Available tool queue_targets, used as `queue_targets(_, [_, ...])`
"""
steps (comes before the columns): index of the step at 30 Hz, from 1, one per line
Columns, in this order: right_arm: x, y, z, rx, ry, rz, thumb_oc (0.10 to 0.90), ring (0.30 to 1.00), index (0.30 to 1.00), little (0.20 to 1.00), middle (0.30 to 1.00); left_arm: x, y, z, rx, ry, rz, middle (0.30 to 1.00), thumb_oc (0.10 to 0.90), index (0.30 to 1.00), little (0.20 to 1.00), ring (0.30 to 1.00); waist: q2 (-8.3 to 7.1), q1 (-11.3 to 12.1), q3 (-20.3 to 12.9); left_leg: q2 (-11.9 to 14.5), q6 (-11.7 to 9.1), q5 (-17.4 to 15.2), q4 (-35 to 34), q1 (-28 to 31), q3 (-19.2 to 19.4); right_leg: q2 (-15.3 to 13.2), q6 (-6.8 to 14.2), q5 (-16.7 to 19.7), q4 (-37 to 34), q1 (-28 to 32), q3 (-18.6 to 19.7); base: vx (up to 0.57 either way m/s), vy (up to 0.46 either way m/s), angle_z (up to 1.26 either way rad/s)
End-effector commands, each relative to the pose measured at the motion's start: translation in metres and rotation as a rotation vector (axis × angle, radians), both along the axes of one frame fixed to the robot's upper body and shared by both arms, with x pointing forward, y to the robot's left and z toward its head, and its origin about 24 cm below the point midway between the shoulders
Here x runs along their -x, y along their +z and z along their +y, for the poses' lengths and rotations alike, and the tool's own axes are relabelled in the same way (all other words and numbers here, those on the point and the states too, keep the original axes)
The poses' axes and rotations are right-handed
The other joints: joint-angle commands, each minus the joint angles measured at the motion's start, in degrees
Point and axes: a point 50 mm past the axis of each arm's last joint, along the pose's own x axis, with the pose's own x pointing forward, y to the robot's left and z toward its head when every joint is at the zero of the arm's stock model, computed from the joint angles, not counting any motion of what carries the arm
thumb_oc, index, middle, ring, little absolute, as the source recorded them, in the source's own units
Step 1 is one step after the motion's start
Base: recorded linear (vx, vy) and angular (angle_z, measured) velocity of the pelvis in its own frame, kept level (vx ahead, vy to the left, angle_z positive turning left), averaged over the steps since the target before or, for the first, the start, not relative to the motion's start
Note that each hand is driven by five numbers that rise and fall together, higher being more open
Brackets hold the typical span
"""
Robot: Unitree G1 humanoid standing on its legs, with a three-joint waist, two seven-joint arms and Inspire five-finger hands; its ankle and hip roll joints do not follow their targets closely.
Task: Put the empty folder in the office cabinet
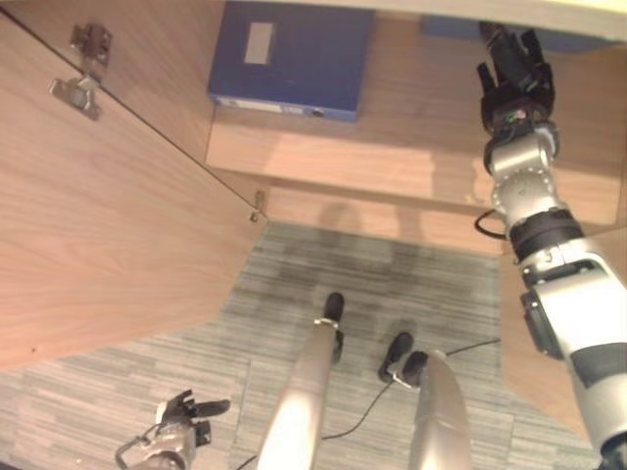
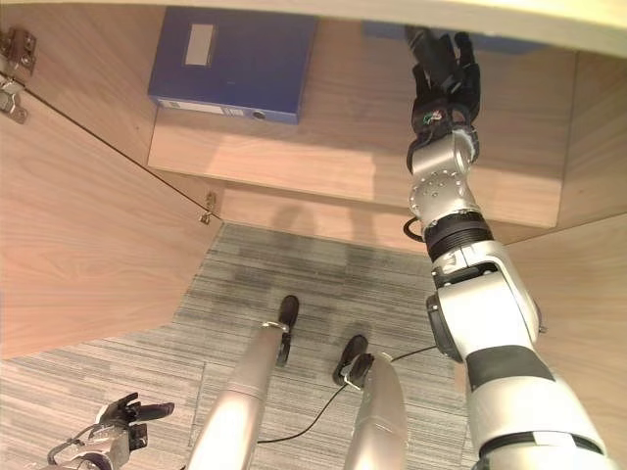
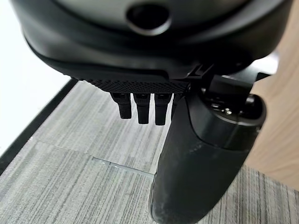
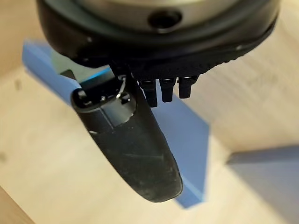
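blue folder point(image 1: 291, 57) on cabinet shelf point(image 1: 333, 157), right hand point(image 1: 516, 76) above

A blue folder point(image 1: 294, 59) lies flat on the wooden shelf point(image 1: 392, 157) of the open cabinet point(image 2: 549, 127), at the shelf's left end. It is closed, with a pale label on its top face and its spine, bearing a small ring hole, turned toward the shelf's front edge. A second blue folder point(image 4: 187, 140) lies flat on the same shelf further right, near the back, partly hidden under the cabinet's upper edge. The cabinet door point(image 1: 98, 215) stands swung open on the left.
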Motion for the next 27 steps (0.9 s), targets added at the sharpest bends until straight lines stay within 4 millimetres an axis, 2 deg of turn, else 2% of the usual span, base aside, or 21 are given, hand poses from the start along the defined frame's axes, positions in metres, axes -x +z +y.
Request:
queue_targets(1, [0.013, 0.070, 0.004, 0.144, 0.039, -0.217, 0.800, 0.900, 0.900, 0.900, 0.900, 0.037, 0.006, 0.036, -0.136, 0.032, 0.120, 0.900, 0.800, 0.900, 0.900, 0.900, -1.39, 0.7, -0.5, -0.2, 1.5, -4.6, -5.9, 6.0, 1.6, 0.6, 1.9, -0.5, -6.1, 7.1, 3.1, 0.00, 0.005, -0.04])
queue_targets(3, [0.004, 0.057, 0.004, 0.233, 0.032, -0.088, 0.800, 0.900, 0.900, 0.900, 0.900, 0.034, -0.004, 0.018, -0.056, 0.062, 0.104, 0.900, 0.800, 0.900, 0.900, 0.900, -1.55, 0.8, -0.4, -0.2, 1.6, -4.3, -6.8, 6.4, 1.9, 0.7, 1.9, -0.3, -6.8, 7.3, 3.1, 0.00, 0.009, -0.06])
queue_targets(5, [0.003, 0.056, 0.005, 0.279, 0.043, -0.069, 0.800, 0.900, 0.900, 0.900, 0.900, 0.033, -0.005, 0.015, -0.038, 0.061, 0.096, 0.900, 0.800, 0.900, 0.900, 0.900, -1.53, 0.8, -0.4, -0.2, 1.6, -4.1, -7.1, 6.6, 1.9, 0.9, 1.8, -0.1, -7.0, 7.4, 3.1, -0.01, 0.006, -0.06])
queue_targets(6, [0.001, 0.052, 0.002, 0.395, 0.028, -0.004, 0.800, 0.900, 0.900, 0.900, 0.900, 0.029, -0.006, 0.011, -0.021, 0.041, 0.092, 0.900, 0.800, 0.900, 0.900, 0.900, -1.78, 0.7, -0.3, -0.1, 1.5, -3.9, -7.4, 6.8, 2.1, 0.9, 1.8, 0.2, -7.4, 7.6, 2.8, -0.01, 0.003, -0.04])
queue_targets(7, [0.001, 0.052, 0.002, 0.397, 0.028, -0.005, 0.800, 0.900, 0.900, 0.900, 0.900, 0.029, -0.006, 0.010, -0.020, 0.041, 0.092, 0.900, 0.800, 0.900, 0.900, 0.900, -1.70, 0.8, -0.2, -0.1, 1.5, -3.9, -7.5, 6.8, 2.1, 0.9, 1.8, 0.2, -7.4, 7.6, 2.9, -0.02, 0.009, -0.04])
queue_targets(9, [-0.001, 0.041, -0.007, 0.611, -0.001, 0.114, 0.800, 0.900, 0.900, 0.900, 0.900, 0.026, -0.007, 0.008, -0.008, 0.009, 0.099, 0.900, 0.800, 0.900, 0.900, 0.900, -1.94, 0.5, 0.0, 0.0, 1.5, -3.5, -7.9, 7.1, 2.2, 1.2, 1.6, 0.5, -7.9, 7.8, 2.8, 0.00, 0.000, 0.00])
queue_targets(10, [-0.001, 0.041, -0.007, 0.613, -0.001, 0.114, 0.800, 0.900, 0.900, 0.900, 0.900, 0.026, -0.007, 0.008, -0.007, 0.009, 0.099, 0.900, 0.800, 0.900, 0.900, 0.900, -1.88, 0.5, 0.1, 0.0, 1.5, -3.5, -8.0, 7.2, 2.2, 1.2, 1.6, 0.5, -7.9, 7.9, 2.8, 0.00, 0.000, 0.00])
queue_targets(11, [-0.001, 0.033, -0.015, 0.778, -0.023, 0.195, 0.800, 0.900, 0.900, 0.900, 0.900, 0.025, -0.005, 0.011, -0.008, 0.000, 0.096, 0.900, 0.800, 0.900, 0.900, 0.900, -2.01, 0.3, 0.3, 0.1, 1.4, -3.3, -8.2, 7.3, 2.3, 1.2, 1.6, 0.8, -8.3, 8.0, 2.7, 0.00, 0.000, 0.00])
queue_targets(12, [-0.001, 0.029, -0.017, 0.844, -0.023, 0.229, 0.800, 0.900, 0.900, 0.900, 0.900, 0.022, -0.004, 0.011, -0.004, -0.011, 0.093, 0.900, 0.800, 0.900, 0.900, 0.900, -2.04, 0.1, 0.6, 0.2, 1.4, -3.2, -8.2, 7.3, 2.3, 1.2, 1.6, 0.9, -8.5, 8.1, 2.7, -0.03, 0.010, -0.04])
queue_targets(15, [-0.001, 0.026, -0.024, 0.905, -0.035, 0.266, 0.800, 0.900, 0.900, 0.900, 0.900, 0.019, -0.003, 0.011, 0.003, -0.019, 0.088, 0.900, 0.800, 0.900, 0.900, 0.900, -2.04, -0.1, 0.9, 0.2, 1.4, -3.1, -8.4, 7.5, 2.4, 1.3, 1.6, 1.0, -8.9, 8.3, 2.6, -0.01, 0.003, -0.04])
queue_targets(17, [0.001, 0.017, -0.038, 1.043, -0.055, 0.342, 0.800, 0.900, 0.900, 0.900, 0.900, 0.015, 0.000, 0.013, 0.012, -0.025, 0.072, 0.900, 0.800, 0.900, 0.900, 0.900, -2.15, -0.4, 1.3, 0.3, 1.4, -2.8, -8.6, 7.5, 2.6, 1.3, 1.6, 1.4, -9.1, 8.3, 2.6, 0.00, 0.000, 0.00])
queue_targets(18, [0.001, 0.017, -0.038, 1.043, -0.055, 0.342, 0.800, 0.900, 0.900, 0.900, 0.900, 0.015, 0.000, 0.013, 0.012, -0.025, 0.072, 0.900, 0.800, 0.900, 0.900, 0.900, -2.14, -0.4, 1.3, 0.3, 1.4, -2.8, -8.6, 7.5, 2.6, 1.3, 1.6, 1.4, -9.1, 8.3, 2.6, -0.03, -0.003, 0.00])
queue_targets(20, [0.005, 0.014, -0.050, 1.382, -0.058, 0.471, 0.800, 0.900, 0.900, 0.900, 0.900, 0.008, 0.009, 0.025, 0.007, -0.035, 0.046, 0.900, 0.800, 0.900, 0.900, 0.900, -2.23, -0.7, 1.9, 0.4, 1.4, -2.5, -9.1, 7.6, 2.8, 1.2, 1.7, 1.7, -9.6, 8.3, 2.5, -0.04, 0.003, 0.00])
queue_targets(21, [0.005, 0.014, -0.050, 1.383, -0.058, 0.471, 0.800, 0.900, 0.900, 0.900, 0.900, 0.008, 0.009, 0.024, 0.008, -0.035, 0.046, 0.900, 0.800, 0.900, 0.900, 0.900, -2.19, -0.8, 2.0, 0.4, 1.4, -2.5, -9.1, 7.6, 2.8, 1.2, 1.7, 1.7, -9.6, 8.3, 2.5, -0.03, 0.014, 0.00])
queue_targets(22, [0.005, 0.013, -0.049, 1.506, -0.045, 0.500, 0.800, 0.900, 0.900, 0.900, 0.900, 0.006, 0.012, 0.029, 0.006, -0.034, 0.036, 0.900, 0.800, 0.900, 0.900, 0.900, -2.23, -0.9, 2.1, 0.5, 1.3, -2.4, -9.2, 7.6, 2.9, 1.2, 1.7, 1.9, -9.9, 8.4, 2.6, 0.00, 0.000, 0.00])
queue_targets(23, [0.005, 0.014, -0.049, 1.507, -0.045, 0.500, 0.800, 0.900, 0.900, 0.900, 0.900, 0.006, 0.012, 0.029, 0.007, -0.034, 0.036, 0.900, 0.800, 0.900, 0.900, 0.900, -2.18, -1.0, 2.2, 0.5, 1.3, -2.4, -9.2, 7.7, 2.9, 1.2, 1.7, 1.9, -9.9, 8.4, 2.6, 0.00, 0.000, 0.00])
queue_targets(24, [0.006, 0.016, -0.042, 1.682, -0.017, 0.503, 0.800, 0.900, 0.900, 0.900, 0.900, 0.002, 0.017, 0.034, 0.007, -0.042, 0.020, 0.900, 0.800, 0.900, 0.900, 0.900, -2.31, -1.4, 2.4, 0.7, 1.3, -2.3, -9.1, 7.7, 3.2, 1.2, 1.7, 2.0, -9.8, 8.4, 2.6, -0.01, 0.012, -0.04])
queue_targets(25, [0.006, 0.016, -0.042, 1.682, -0.017, 0.503, 0.800, 0.900, 0.900, 0.900, 0.900, 0.002, 0.017, 0.034, 0.008, -0.042, 0.020, 0.900, 0.800, 0.900, 0.900, 0.900, -2.27, -1.4, 2.4, 0.7, 1.3, -2.3, -9.1, 7.7, 3.2, 1.2, 1.7, 2.0, -9.8, 8.4, 2.6, -0.02, 0.026, -0.09])
queue_targets(26, [0.006, 0.013, -0.034, 1.806, 0.034, 0.502, 0.800, 0.900, 0.900, 0.900, 0.900, 0.000, 0.019, 0.036, 0.013, -0.049, 0.010, 0.900, 0.800, 0.900, 0.900, 0.900, -2.38, -1.8, 2.6, 0.9, 1.3, -2.3, -9.1, 7.7, 3.2, 1.1, 1.7, 2.0, -9.9, 8.4, 2.7, -0.01, 0.017, -0.10])
queue_targets(27, [0.006, 0.012, -0.028, 1.857, 0.072, 0.486, 0.800, 0.900, 0.900, 0.900, 0.900, 0.000, 0.019, 0.036, 0.017, -0.051, 0.006, 0.900, 0.800, 0.900, 0.900, 0.900, -2.41, -1.9, 2.6, 0.9, 1.2, -2.2, -9.2, 7.8, 3.2, 1.1, 1.8, 2.1, -10.1, 8.4, 2.7, -0.01, 0.017, -0.10])
